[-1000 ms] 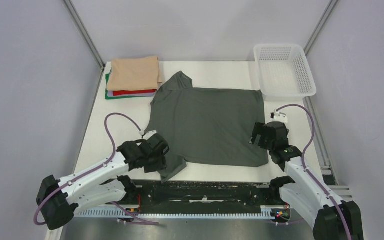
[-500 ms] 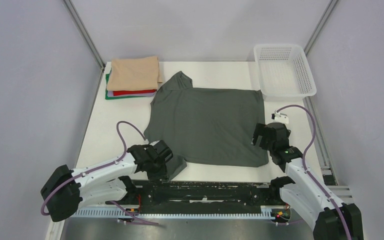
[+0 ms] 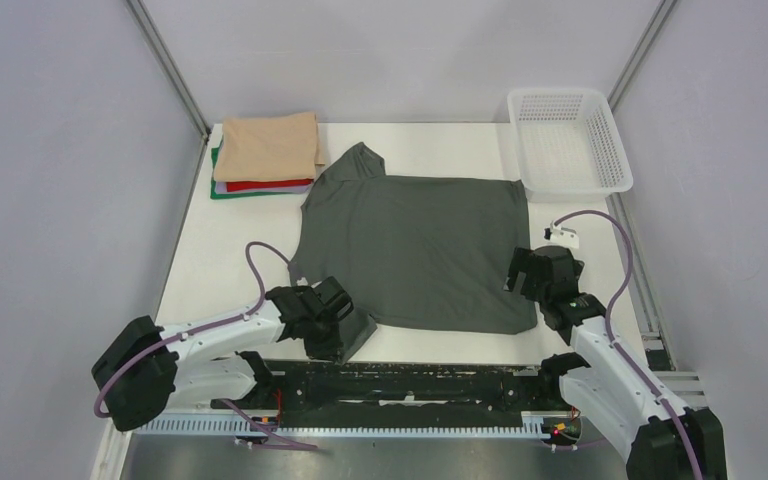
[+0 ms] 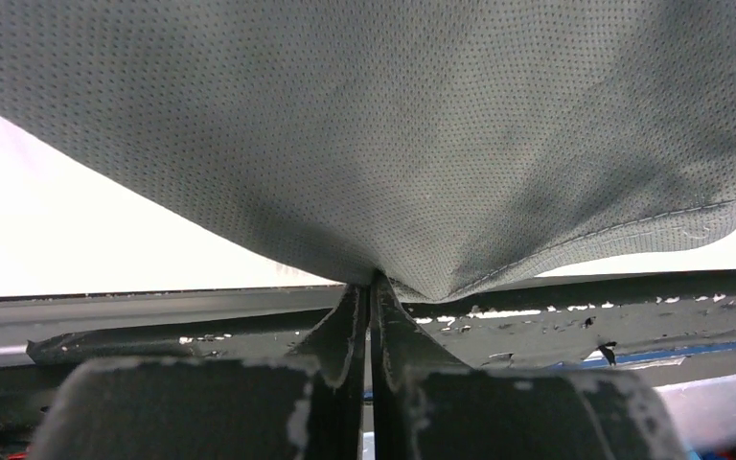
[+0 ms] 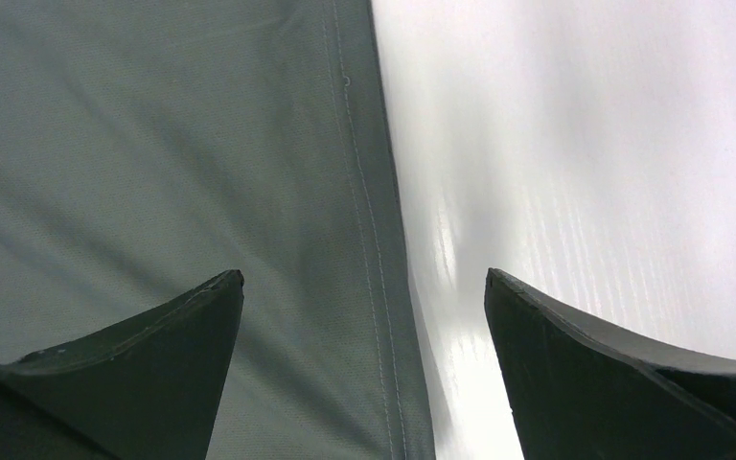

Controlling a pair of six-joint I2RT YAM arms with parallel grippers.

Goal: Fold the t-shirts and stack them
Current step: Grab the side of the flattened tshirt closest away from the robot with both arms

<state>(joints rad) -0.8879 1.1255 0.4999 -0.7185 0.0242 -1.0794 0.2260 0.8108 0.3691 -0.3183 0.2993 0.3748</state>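
Your left jaws have just pinched shut on the sleeve (image 3: 358,327) of the charcoal t-shirt (image 3: 415,250), lower left — the fold can begin. Right jaws gape empty over its hem (image 5: 369,192), lower right — the shirt lies flat on the table (image 3: 430,138).

White lattice basket (image 3: 568,140) parked at the far right corner of the white bench (image 3: 210,262), slightly overhanging it.

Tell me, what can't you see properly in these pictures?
Top view: tan shirt covers the red shirt and green shirt; only edges show.
Top view: left pincer hides where it grips the grey shirt.
Right wrist view: frame edges cut off most of the grey shirt.
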